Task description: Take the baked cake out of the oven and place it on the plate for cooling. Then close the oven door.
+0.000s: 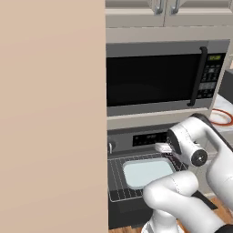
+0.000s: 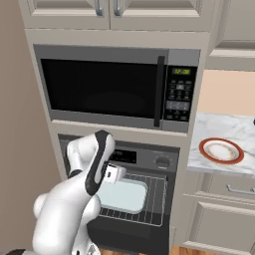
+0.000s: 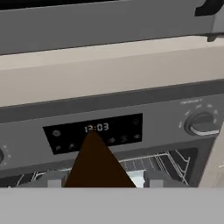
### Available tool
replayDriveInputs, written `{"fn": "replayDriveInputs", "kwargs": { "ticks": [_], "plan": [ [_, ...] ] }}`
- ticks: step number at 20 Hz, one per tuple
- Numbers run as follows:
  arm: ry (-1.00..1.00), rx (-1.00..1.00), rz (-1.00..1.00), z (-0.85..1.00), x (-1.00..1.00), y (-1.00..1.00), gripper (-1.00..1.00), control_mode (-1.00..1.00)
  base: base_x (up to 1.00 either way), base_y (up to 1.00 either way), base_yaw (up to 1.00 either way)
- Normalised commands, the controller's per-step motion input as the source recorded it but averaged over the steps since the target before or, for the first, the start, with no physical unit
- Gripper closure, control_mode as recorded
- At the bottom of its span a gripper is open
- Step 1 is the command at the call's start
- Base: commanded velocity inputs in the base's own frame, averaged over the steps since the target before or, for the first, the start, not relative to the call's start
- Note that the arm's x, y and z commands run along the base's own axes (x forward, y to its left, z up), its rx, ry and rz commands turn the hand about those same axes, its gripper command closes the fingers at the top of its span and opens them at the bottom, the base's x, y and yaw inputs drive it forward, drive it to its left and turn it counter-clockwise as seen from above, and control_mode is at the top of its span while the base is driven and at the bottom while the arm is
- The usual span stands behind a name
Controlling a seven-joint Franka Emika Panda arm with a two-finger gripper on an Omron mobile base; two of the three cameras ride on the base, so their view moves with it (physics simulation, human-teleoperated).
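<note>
The microwave [image 2: 99, 87] sat above the gripper [image 3: 103, 181], its dark window and vertical handle filling the cabinet bay overhead. Directly ahead of the gripper stood the oven [image 3: 131, 105], whose grey control panel ran across the hand view, with the lit digital display [image 3: 96, 128] just beyond the fingers and a round knob [image 3: 201, 124] off to the side of it. The oven door [image 2: 124, 234] hung open, dropped down below the gripper. The wire rack [image 1: 119, 179] was drawn out of the oven mouth underneath the gripper, and on it lay the pale blue-white tray [image 1: 146, 172], under and slightly in front of the hand. The marble counter [image 2: 224, 127] lay well apart from the gripper to the robot's right, at about the height of the oven's top, and the plate [image 2: 221, 151], white with a red-orange rim, rested on it. The gripper was grasping the baked cake [image 3: 98, 164]: the dark-brown wedge stood between the two fingertips, its point rising in front of the display, lifted off the tray and held just outside the oven opening.
</note>
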Motion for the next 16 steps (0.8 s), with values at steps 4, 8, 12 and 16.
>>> {"fn": "replayDriveInputs", "kwargs": {
  "ticks": [4, 8, 12, 16],
  "plan": [
    [0.17, 0.0, 0.05, 0.71, -0.76, -0.39, 1.0, -1.0, 0.0, 0.0, 0.0],
    [0.07, 0.0, 0.0, 0.51, -0.46, -0.51, 1.0, -1.0, 0.0, 0.0, 0.0],
    [0.02, 0.0, 0.0, 0.35, -0.33, -0.48, 1.0, -1.0, 0.0, 0.0, 0.0],
    [0.0, 0.0, 0.0, 0.16, -0.31, -0.41, 1.0, -1.0, 0.0, 0.0, 0.0]
  ]
}}
